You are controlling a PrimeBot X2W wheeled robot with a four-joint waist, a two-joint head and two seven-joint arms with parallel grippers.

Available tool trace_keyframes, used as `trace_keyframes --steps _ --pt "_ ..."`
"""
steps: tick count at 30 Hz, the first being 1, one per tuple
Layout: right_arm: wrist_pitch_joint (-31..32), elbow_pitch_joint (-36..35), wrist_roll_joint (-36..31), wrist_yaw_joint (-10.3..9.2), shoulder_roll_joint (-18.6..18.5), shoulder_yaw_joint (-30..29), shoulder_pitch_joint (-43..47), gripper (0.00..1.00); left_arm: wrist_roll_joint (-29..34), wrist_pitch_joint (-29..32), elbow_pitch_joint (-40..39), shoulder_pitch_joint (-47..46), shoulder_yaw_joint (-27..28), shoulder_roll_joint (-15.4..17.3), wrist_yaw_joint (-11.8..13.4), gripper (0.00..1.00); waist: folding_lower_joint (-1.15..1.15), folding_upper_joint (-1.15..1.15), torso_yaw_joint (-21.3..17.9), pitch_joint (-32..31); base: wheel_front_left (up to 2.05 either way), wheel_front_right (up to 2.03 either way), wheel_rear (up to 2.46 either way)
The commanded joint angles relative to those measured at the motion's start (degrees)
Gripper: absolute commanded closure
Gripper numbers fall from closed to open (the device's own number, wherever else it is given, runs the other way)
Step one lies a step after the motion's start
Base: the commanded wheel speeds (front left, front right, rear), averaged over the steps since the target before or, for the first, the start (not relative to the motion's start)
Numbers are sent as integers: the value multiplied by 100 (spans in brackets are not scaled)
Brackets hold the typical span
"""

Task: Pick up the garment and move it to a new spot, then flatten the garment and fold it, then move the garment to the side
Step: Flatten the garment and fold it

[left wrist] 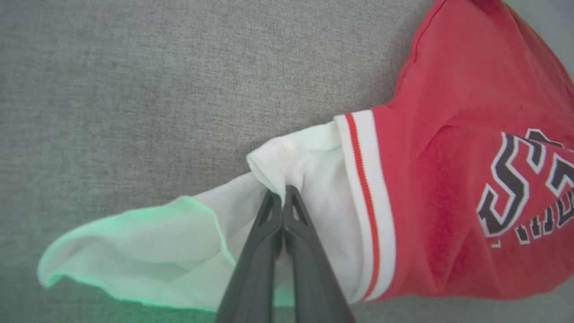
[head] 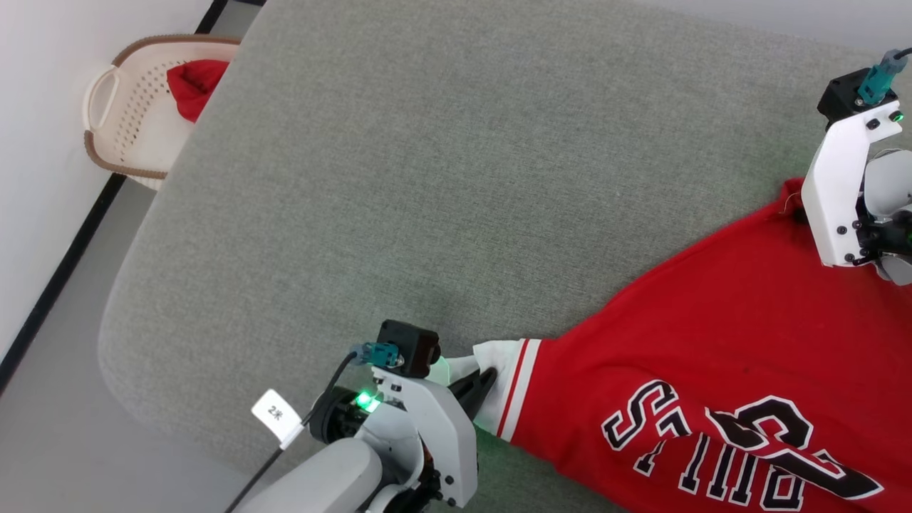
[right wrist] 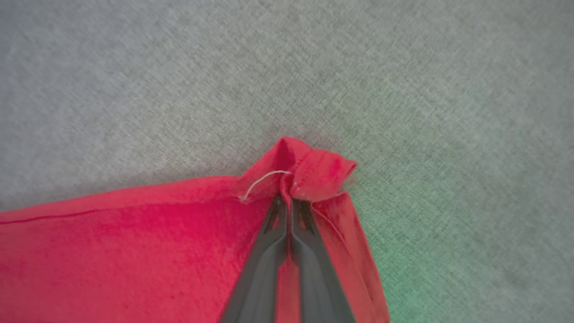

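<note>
1. The grey padded table [head: 427, 178] is serving as the work surface. Its woven cover looks grippy enough to drag on cloth, so sliding the load across it is likely to bunch it.
2. The red shirt [head: 712, 320] is lying on the near right part of the table, lettering up, and running off past the table's right side in the head view. It is looking light, soft and limp (it will sag wherever nothing is holding it), so it is asking for two holds well apart at outer edges or corners, not one grab in the middle.
3. A pale basket [head: 128, 128] is sitting on the floor just beside the table's far left corner, with a red cloth [head: 196, 82] inside.
4. The left gripper [left wrist: 283, 197], near the middle of the table's near edge, is pinching a fold of the white sleeve [left wrist: 314, 170], jaws pressed together on it. That thin fabric could be slipping out under a hard pull.
5. The right gripper [right wrist: 287, 197], toward the table's right side, is clamping a stitched red corner [right wrist: 320, 172], jaws together on the cloth. The doubled hem is giving a firmer bite.
6. A loose white thread [right wrist: 262, 179] is curling off that corner.
</note>
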Motion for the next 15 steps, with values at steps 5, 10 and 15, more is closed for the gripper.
trace_keyframes --steps 5,10,15 --pt "-204 90 269 2 31 219 -57 100 -75 27 46 -61 35 45 -12 100 0 0 -112 -43 0 0 0" --pt "-475 55 495 2 41 274 -409 100 -125 315 -149 -264 109 319 -18 100 0 0 -294 -181 0 0 0" --pt "-746 -40 738 1 91 296 -686 100 -129 849 -526 -745 262 786 17 100 0 0 -528 -380 0 0 0"
